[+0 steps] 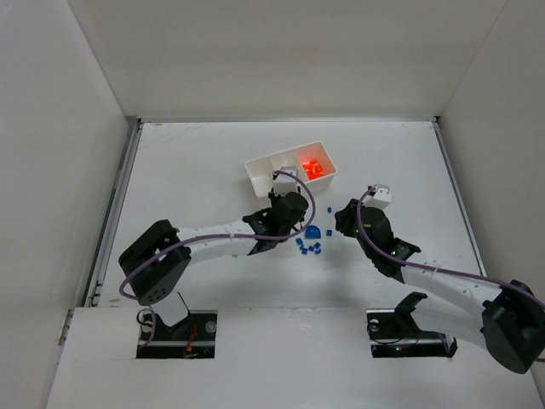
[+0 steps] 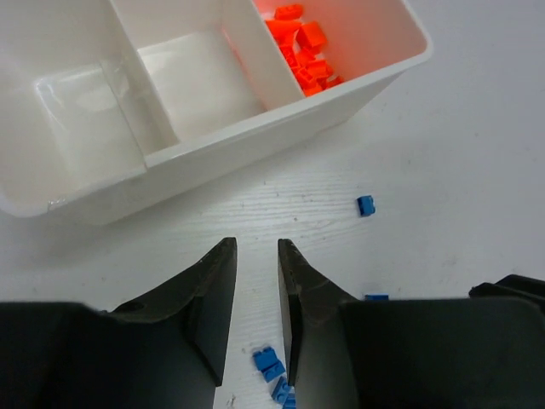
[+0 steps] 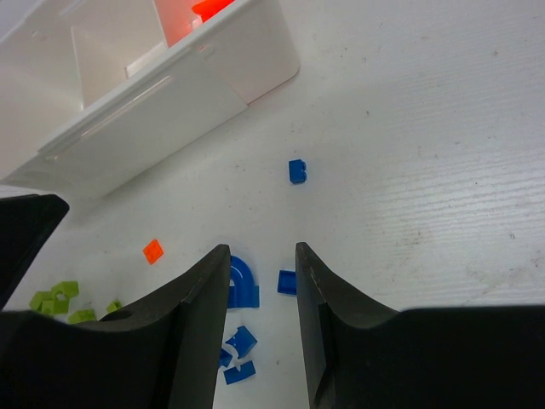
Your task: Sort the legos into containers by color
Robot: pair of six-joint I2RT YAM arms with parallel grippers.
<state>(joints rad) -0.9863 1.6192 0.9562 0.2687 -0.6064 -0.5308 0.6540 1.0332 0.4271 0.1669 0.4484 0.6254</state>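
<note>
With the left fingers narrowly apart and the right fingers wider, both empty, best lower the right straight astride the rounded blue plastic brick on the tabletop, on the near side of the white three-compartment plastic tray, missing the small blue bricks beside it

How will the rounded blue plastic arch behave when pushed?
The rounded blue plastic arch looks hard and small, so probably light; a push likely slides it into nearby small blue bricks. Its curved back may slip when pinched.

Left gripper is hovering, slightly parted and empty, before the tray; orange bricks are lying in its right-end compartment.
</note>
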